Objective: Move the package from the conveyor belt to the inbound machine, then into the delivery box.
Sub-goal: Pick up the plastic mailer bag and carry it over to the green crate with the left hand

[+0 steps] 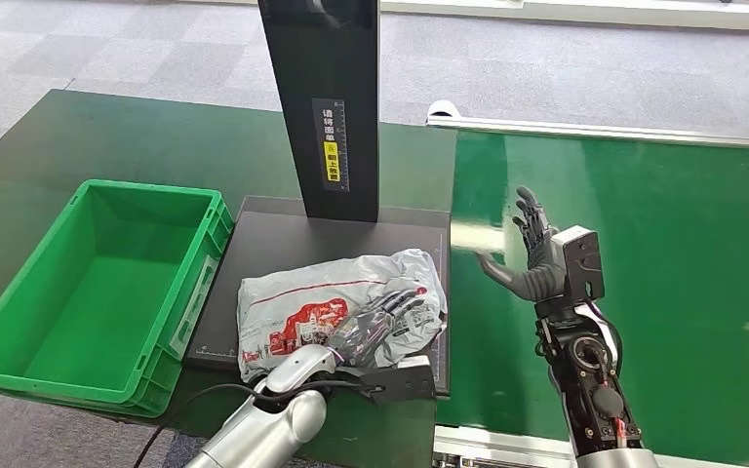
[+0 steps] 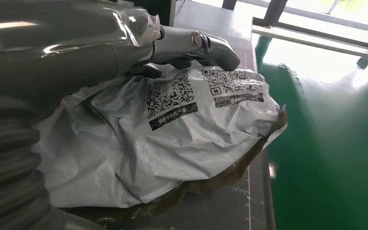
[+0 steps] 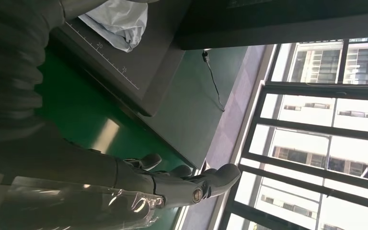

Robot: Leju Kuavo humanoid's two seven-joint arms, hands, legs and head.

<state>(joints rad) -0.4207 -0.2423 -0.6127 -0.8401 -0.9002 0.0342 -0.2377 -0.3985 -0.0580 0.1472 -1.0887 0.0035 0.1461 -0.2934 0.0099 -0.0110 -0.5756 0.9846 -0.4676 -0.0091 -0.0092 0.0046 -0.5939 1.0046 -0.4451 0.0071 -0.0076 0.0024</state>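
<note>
On the inbound machine's dark platform (image 1: 283, 244), at six o'clock from its black post (image 1: 320, 97), lies the package (image 1: 336, 302), a crumpled grey-white bag with red print and QR labels. Its near corner hides under the left hand (image 1: 375, 322), fingers laid spread upon it; whether they grip is unclear. At three o'clock, the right hand (image 1: 536, 258) hovers spread, empty, above the conveyor belt (image 1: 663, 292).

Grey carpet floor (image 1: 107, 49); windows (image 3: 326, 129); black cable (image 3: 213, 81).
</note>
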